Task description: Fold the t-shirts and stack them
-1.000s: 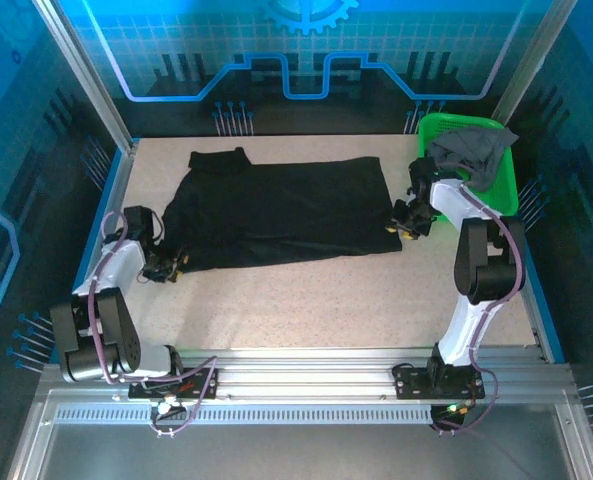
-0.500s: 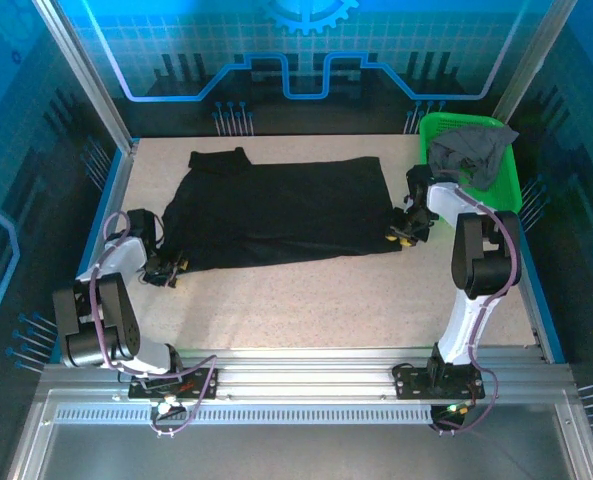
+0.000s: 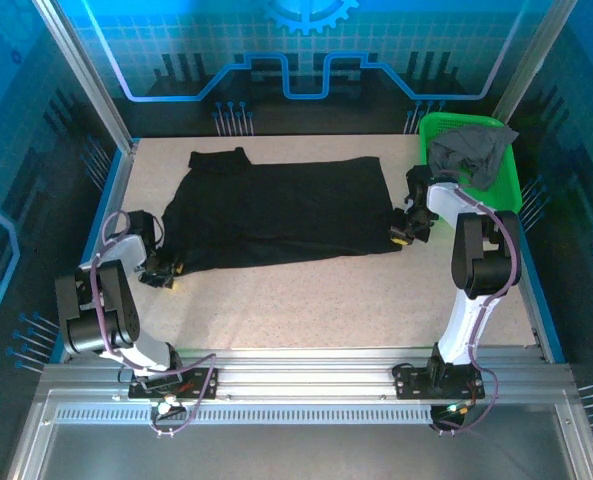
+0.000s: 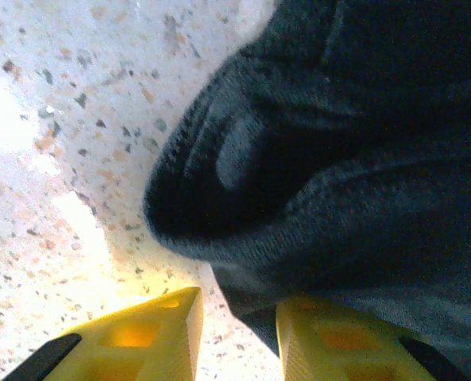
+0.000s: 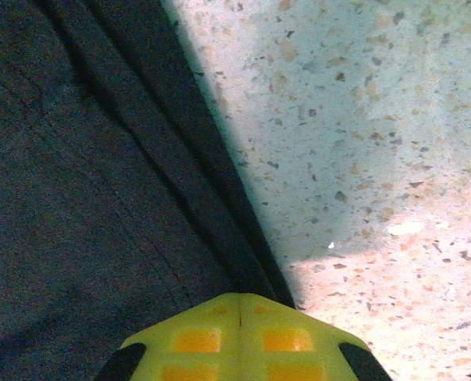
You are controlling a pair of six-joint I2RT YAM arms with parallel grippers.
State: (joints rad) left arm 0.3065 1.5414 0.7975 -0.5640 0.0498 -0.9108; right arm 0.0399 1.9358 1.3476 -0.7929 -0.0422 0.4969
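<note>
Ideally, with the black t-shirt [image 3: 276, 210] flat at upper centre of the counter [image 3: 326, 300], the left fingers [image 4: 140, 341], spread around its lower-left hem, should pinch firmly before lifting evenly with the right fingers [image 5: 195, 337], pressed together at its lower-right corner.

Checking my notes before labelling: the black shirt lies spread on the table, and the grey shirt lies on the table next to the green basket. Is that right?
Not quite. The grey shirt is not beside the green basket but in it, draped over its rim, as the top view shows. The black shirt does lie spread on the table.
</note>
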